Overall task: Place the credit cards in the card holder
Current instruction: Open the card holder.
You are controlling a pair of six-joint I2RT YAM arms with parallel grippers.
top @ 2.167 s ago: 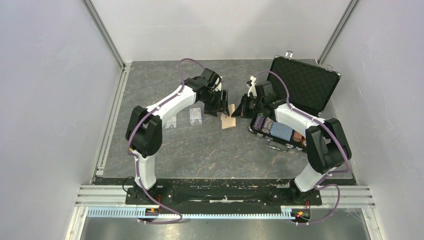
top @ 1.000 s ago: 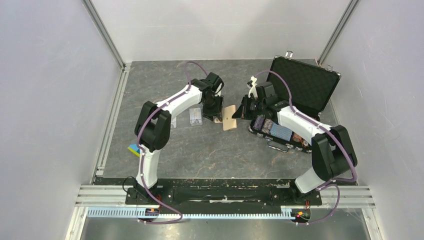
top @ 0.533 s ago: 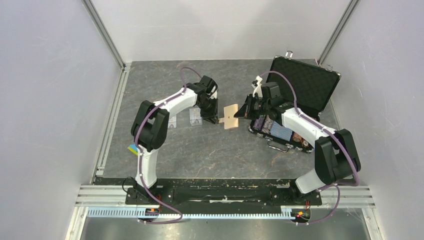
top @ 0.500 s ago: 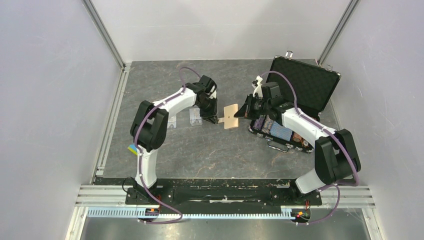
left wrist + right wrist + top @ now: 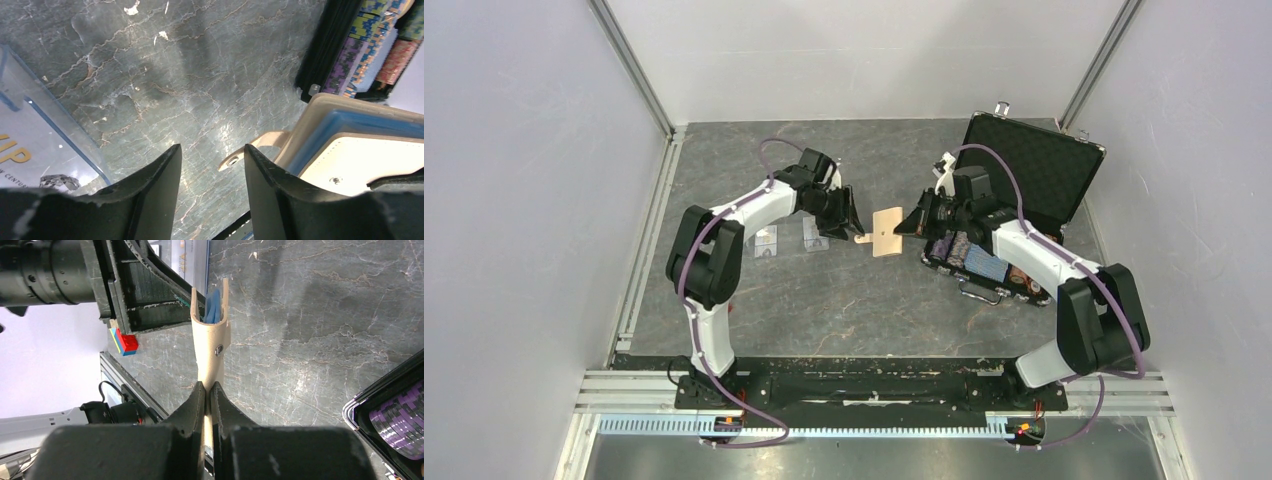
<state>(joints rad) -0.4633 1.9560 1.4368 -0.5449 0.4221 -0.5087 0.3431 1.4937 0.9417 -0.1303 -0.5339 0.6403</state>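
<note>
The tan card holder (image 5: 887,232) is pinched at its right edge by my right gripper (image 5: 911,225), which is shut on it and holds it off the table. In the right wrist view the card holder (image 5: 212,340) sticks out edge-on from the gripper (image 5: 208,385), its blue pockets showing. My left gripper (image 5: 849,228) is open and empty just left of the snap tab (image 5: 250,150); the holder (image 5: 350,150) lies right of the gripper (image 5: 212,147). Two pale credit cards (image 5: 815,232) (image 5: 766,241) lie on the table to the left; one shows at the left wrist view's edge (image 5: 30,145).
An open black case (image 5: 1034,170) stands at the back right, with rows of poker chips (image 5: 984,262) in its lower half right of the card holder. A blue-red-yellow block (image 5: 126,341) shows in the right wrist view. White walls enclose the dark stone table (image 5: 844,300).
My right gripper has lifted the card holder off the table and turned it. My left gripper has drawn back a little to the left, and its arm's elbow swung left.
</note>
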